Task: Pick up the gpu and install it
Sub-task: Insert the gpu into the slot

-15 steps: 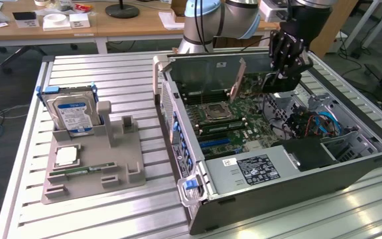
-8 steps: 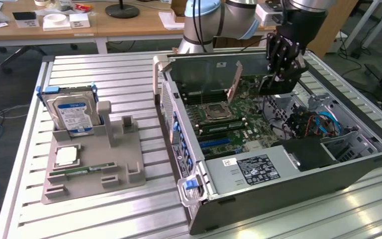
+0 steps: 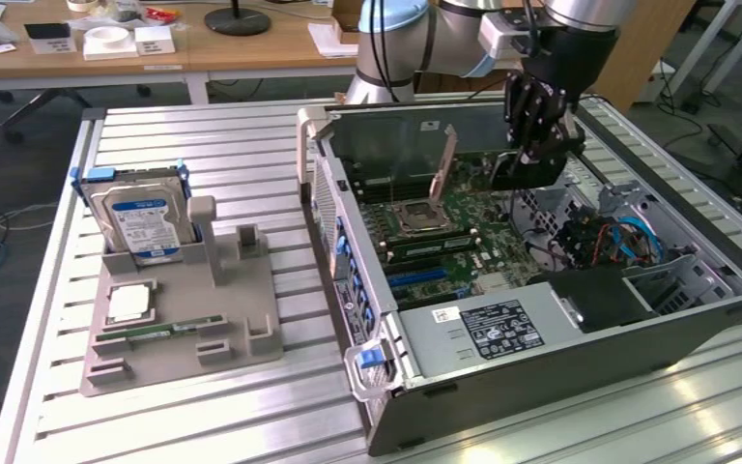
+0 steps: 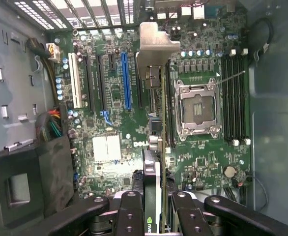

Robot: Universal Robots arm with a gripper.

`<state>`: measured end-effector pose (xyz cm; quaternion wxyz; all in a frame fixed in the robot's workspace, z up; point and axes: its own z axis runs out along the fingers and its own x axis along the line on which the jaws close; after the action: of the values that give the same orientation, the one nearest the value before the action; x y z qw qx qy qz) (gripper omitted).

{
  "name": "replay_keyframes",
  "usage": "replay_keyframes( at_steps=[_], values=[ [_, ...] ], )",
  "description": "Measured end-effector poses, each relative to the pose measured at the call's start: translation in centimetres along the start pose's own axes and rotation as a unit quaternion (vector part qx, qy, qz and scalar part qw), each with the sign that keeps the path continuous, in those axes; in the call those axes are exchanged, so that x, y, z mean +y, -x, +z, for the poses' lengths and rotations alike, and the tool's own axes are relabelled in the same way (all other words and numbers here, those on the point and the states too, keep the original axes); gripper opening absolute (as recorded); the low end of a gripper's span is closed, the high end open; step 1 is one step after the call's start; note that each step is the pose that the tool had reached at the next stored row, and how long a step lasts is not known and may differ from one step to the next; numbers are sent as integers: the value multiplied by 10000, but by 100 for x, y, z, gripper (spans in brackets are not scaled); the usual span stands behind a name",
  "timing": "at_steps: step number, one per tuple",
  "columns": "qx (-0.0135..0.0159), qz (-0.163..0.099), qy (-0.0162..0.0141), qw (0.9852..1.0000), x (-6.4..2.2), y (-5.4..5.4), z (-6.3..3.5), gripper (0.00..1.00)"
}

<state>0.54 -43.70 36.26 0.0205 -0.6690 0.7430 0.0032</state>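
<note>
gpu [image 3: 526, 174]: in the exterior view, a dark card hanging under the gripper [image 3: 535, 145], inside the open computer case [image 3: 539, 387], above the board and not seated.
Jaws, exterior view: drawn in narrow on the gpu; which way its length runs is hard to read from here.
Off to the side: a hard drive [image 3: 146, 217] stands upright in a grey holder [image 3: 204, 329] on the slatted table [image 3: 190, 145], towards the exterior view's left and well apart from the case.
gpu, wrist view [image 4: 161, 123]: seen edge-on as a thin strip running away from the gripper [image 4: 154, 211], with the motherboard [image 4: 109, 147] beneath it.
Grip, wrist view: the fingers [image 4: 129, 211] press on the card's two flat faces at the end nearest the camera, so the jaws are closed on it.
Pointing: the silver bracket [image 4: 156, 44] leads, aimed at the vented case wall.
Long axis: parallel to the expansion slots, with the blue slot [image 4: 126, 81] to one side and the CPU socket [image 4: 198, 108] to the other.
Over which slot: cannot tell, as the card stands high enough for its line to mislead.
Step in hand, my judgement: lining the card up over its slot.
Doing it well: keep the card upright and its lower edge parallel to the slot, with the bracket square to the wall opening. Any tilt would likely catch one end first.
</note>
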Motion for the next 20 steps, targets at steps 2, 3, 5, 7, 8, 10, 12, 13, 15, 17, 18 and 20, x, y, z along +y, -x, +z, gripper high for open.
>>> replay_keyframes(
  at_steps=[2, 3, 5, 7, 8, 10, 12, 13, 15, 17, 18, 20],
  values=[
    [1, 0, 0, 10000, 4, -1, 1, 27],
    [1, 0, 0, 10000, 4, -1, 1, 27],
    [-1, -1, 0, 10000, 3, -10, 2, 27],
    [0, 0, 0, 10000, 1, -36, 1, 27],
    [0, 0, 0, 10000, 0, -49, 1, 27],
    [0, 0, 0, 10000, -2, -70, 2, 27],
    [0, 1, 0, 10000, -1, -80, 4, 27],
    [-1, 1, 0, 10000, 0, -82, 8, 27],
    [0, -1, 0, 10000, 1, -86, 27, 27],
    [0, 0, 0, 10000, 4, -89, 49, 27],
    [0, 0, 0, 10000, 5, -90, 58, 27],
    [1, 0, 0, 10000, 6, -91, 59, 27]
  ],
)
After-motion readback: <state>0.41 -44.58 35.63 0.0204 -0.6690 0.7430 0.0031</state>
